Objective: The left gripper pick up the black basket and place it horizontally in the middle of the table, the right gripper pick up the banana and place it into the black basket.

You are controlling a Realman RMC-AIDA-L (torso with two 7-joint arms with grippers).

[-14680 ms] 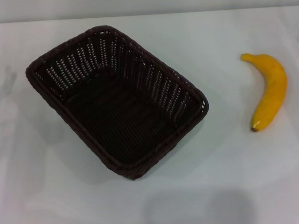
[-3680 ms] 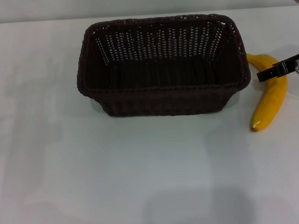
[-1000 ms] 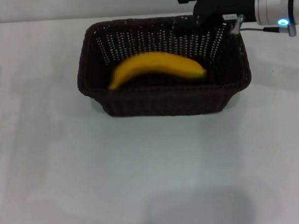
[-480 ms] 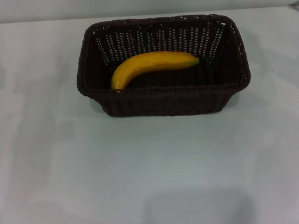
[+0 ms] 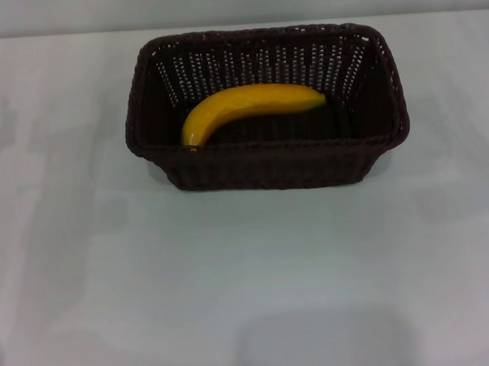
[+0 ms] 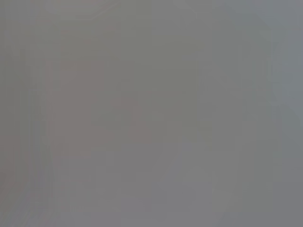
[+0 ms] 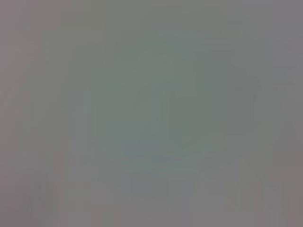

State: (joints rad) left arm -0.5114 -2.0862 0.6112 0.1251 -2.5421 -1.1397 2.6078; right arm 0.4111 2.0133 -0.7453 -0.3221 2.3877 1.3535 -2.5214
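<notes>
Lying banana (image 5: pixel 248 106) inside black basket (image 5: pixel 268 161), mid-table (image 5: pixel 250 274).

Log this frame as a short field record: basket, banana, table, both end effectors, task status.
basket: black basket lying horizontally, mid-table, toward the far edge
banana: banana inside the basket, resting on its floor, stem end toward the robot's right
table: white table
left end effector: not in view
right end effector: not in view
task status: both placements look complete
</notes>
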